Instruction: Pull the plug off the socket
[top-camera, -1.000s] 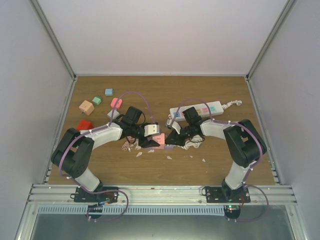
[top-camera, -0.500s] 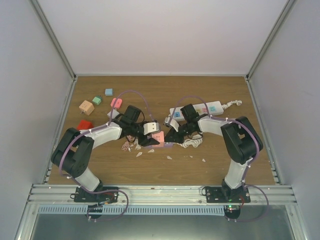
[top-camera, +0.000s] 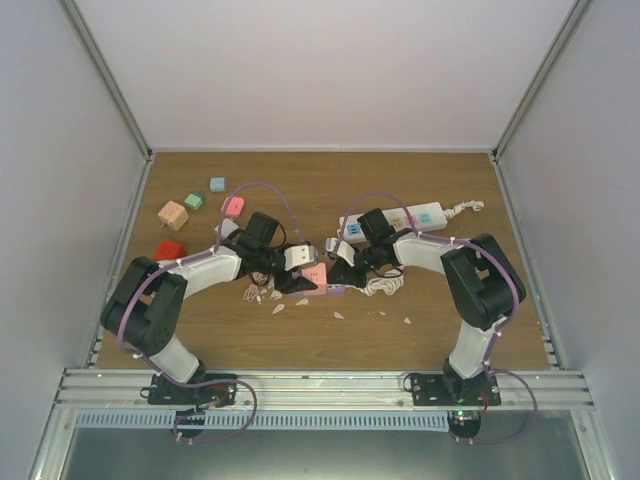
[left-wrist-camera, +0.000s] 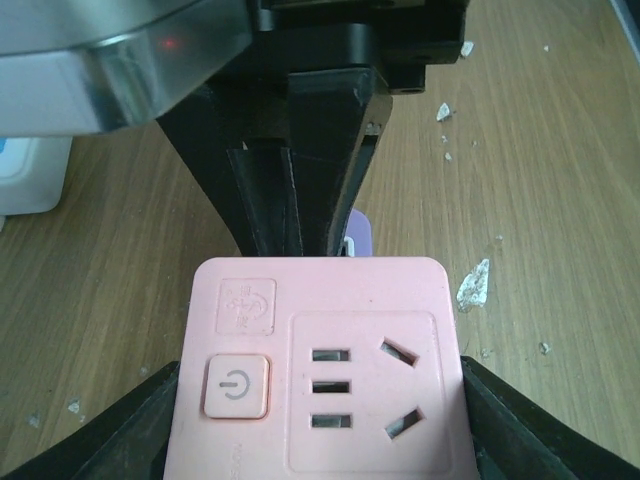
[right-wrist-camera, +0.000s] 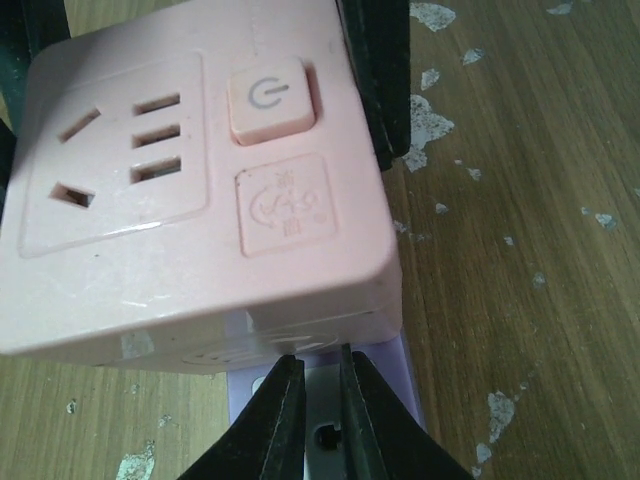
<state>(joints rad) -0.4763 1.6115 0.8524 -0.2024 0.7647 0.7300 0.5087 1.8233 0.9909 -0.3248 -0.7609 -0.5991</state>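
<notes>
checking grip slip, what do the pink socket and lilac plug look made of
The pink socket: probably moulded plastic, smooth satin finish; rounded corners, soft sheen. The lilac plug: also looks like plastic, smooth and flat-coloured, but little of it shows, so less sure.

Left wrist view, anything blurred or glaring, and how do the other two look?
Left wrist view: pink socket sharp, grey metal part at top left blurred, with a red glint. Right wrist view: socket sharp, light even, soft shadow beside it. Top external view: flat light, no glare, side walls splay outward.
</notes>
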